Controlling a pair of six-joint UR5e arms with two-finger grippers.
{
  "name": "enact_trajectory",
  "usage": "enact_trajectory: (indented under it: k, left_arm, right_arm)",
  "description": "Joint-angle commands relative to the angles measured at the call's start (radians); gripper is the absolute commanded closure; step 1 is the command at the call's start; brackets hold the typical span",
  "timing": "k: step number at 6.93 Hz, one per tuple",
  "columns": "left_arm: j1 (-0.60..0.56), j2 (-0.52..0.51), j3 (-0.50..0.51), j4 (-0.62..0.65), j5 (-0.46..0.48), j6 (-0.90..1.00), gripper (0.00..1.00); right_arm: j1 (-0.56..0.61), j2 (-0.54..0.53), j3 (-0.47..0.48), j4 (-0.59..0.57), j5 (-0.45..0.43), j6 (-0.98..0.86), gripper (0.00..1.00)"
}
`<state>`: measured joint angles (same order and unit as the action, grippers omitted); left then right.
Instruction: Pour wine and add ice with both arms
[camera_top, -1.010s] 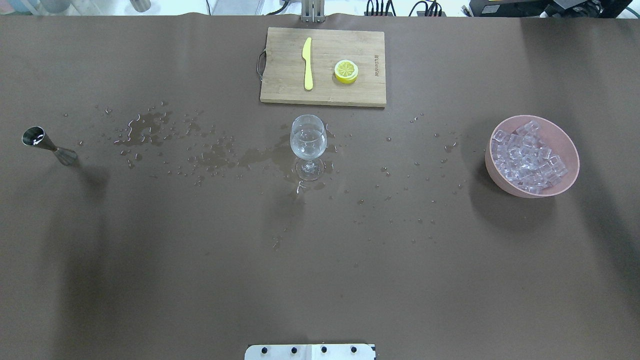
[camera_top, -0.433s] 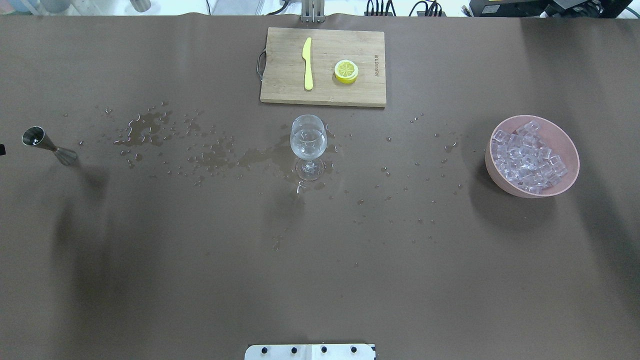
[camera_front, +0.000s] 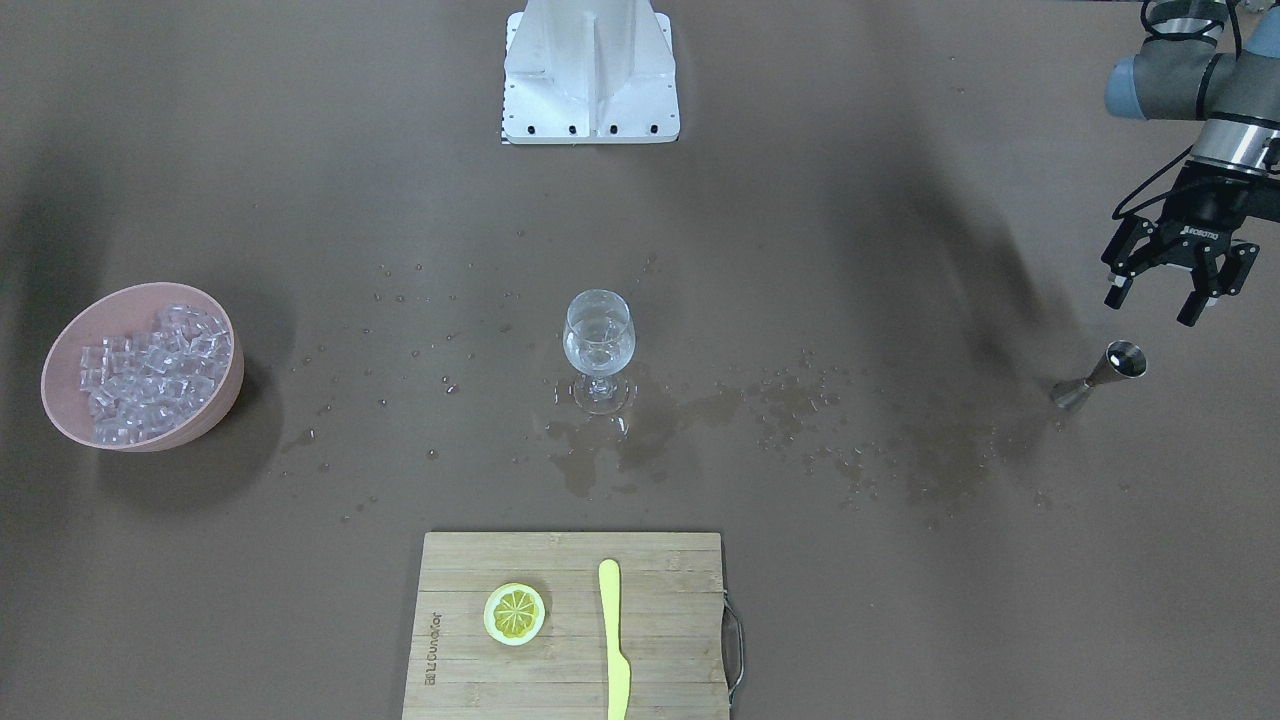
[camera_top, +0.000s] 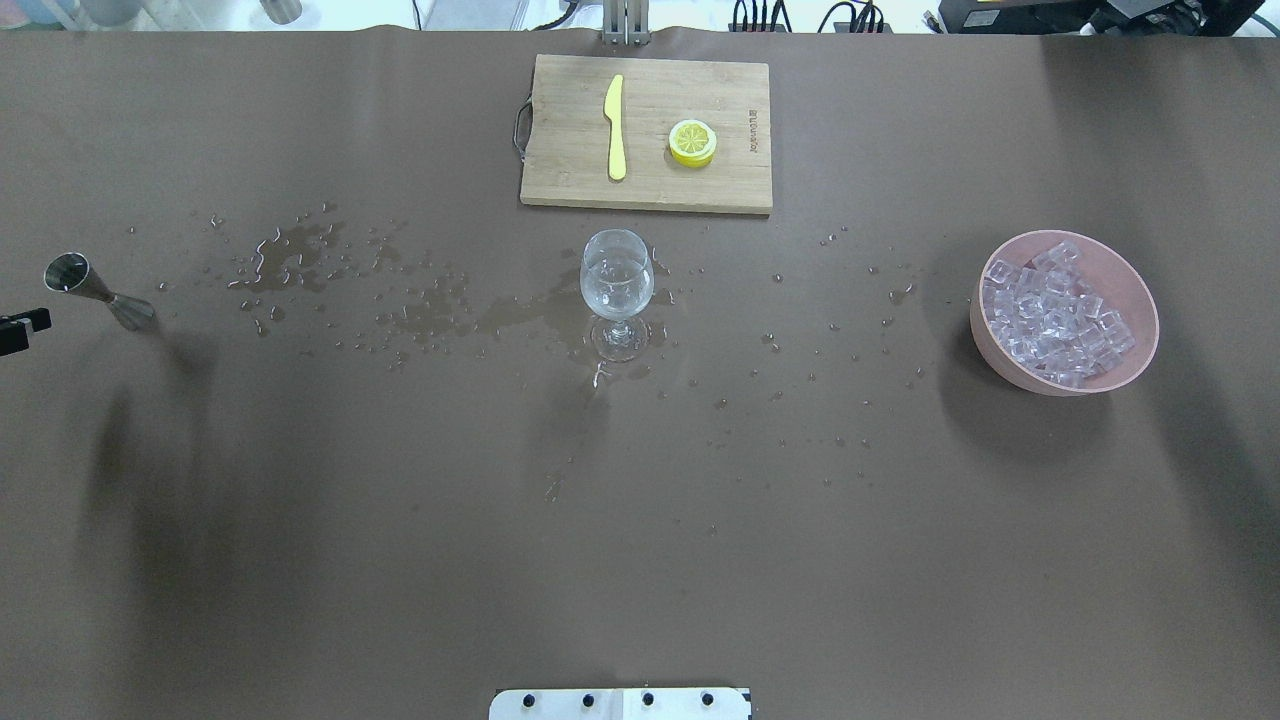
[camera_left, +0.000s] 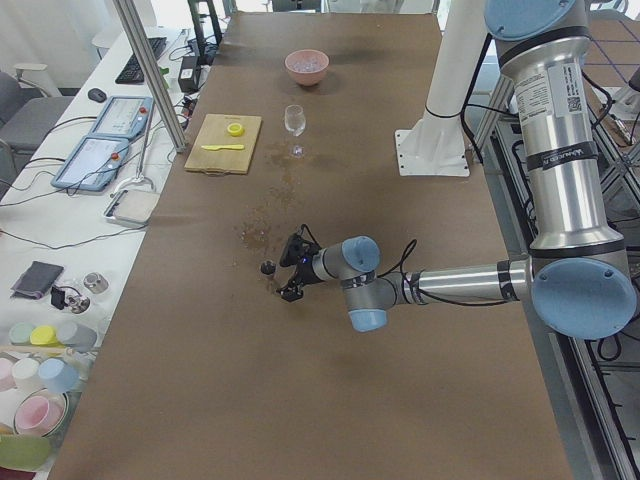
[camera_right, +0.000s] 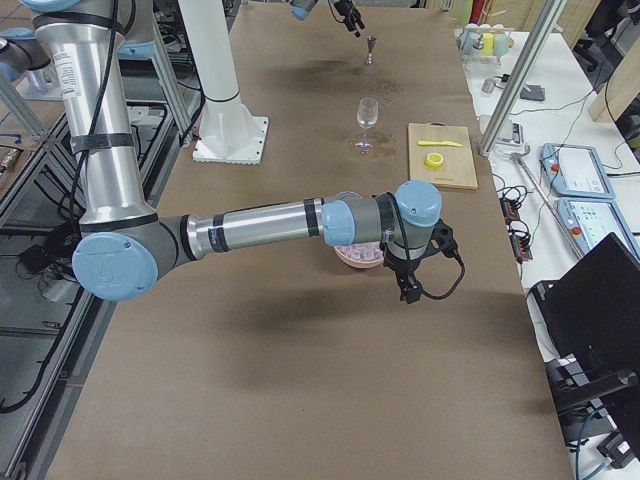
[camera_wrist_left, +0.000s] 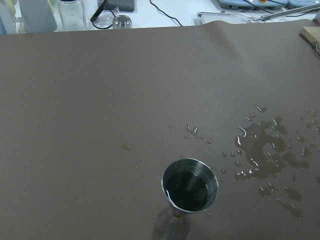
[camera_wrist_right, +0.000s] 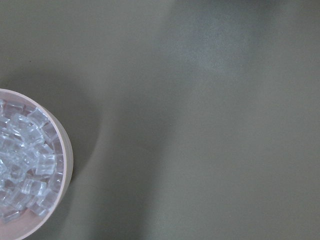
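Observation:
A steel jigger (camera_front: 1100, 375) stands at the table's left end, seen from above in the left wrist view (camera_wrist_left: 190, 185), its cup dark inside. My left gripper (camera_front: 1152, 305) hangs open just on the robot's side of it, not touching it; one fingertip (camera_top: 22, 328) shows in the overhead view. The wine glass (camera_top: 616, 285) stands upright at mid-table with a little clear wine (camera_front: 597, 356) in it. The ice (camera_top: 1055, 310) fills a pink bowl (camera_top: 1010, 370) on the right. My right gripper (camera_right: 410, 285) hovers beside the bowl; it is open.
A wooden cutting board (camera_top: 570, 170) at the far edge carries a yellow knife (camera_top: 615, 125) and a lemon slice (camera_top: 692, 142). Spilled drops and puddles (camera_top: 290, 260) spread between the jigger and the glass. The white base block (camera_front: 590, 70) is at the robot's edge.
My left gripper's fingertip has come into the overhead view at the left edge, closer to the jigger. The glass, bowl and jigger have not moved.

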<state>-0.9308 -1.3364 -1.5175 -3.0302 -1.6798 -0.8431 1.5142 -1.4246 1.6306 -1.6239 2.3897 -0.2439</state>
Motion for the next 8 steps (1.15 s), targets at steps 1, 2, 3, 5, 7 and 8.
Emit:
enact_trajectory:
  k: [1,2,3,5,7,8]
  left_arm:
    - [0.018,-0.033,0.072,-0.016,0.091,-0.008,0.03]
    - [0.020,-0.043,0.075,-0.019,0.089,-0.013,0.03]
    - [0.021,-0.043,0.086,-0.041,0.089,-0.016,0.03]
    - [0.043,-0.072,0.111,-0.061,0.113,-0.016,0.03]
    - [0.148,-0.105,0.123,-0.062,0.252,-0.017,0.03]
    - [0.174,-0.133,0.158,-0.062,0.300,-0.014,0.03]
  right_arm:
    - [0.000,0.001,0.009,0.002,0.038,-0.002,0.00]
    - [0.000,-0.002,0.015,0.002,0.040,-0.002,0.00]
    - [0.001,-0.007,0.034,-0.001,0.042,0.000,0.00]
    - [0.001,-0.016,0.054,-0.005,0.046,-0.002,0.00]
    - [-0.002,-0.016,0.055,-0.005,0.048,-0.002,0.00]
    - [-0.002,-0.014,0.055,-0.005,0.048,-0.002,0.00]
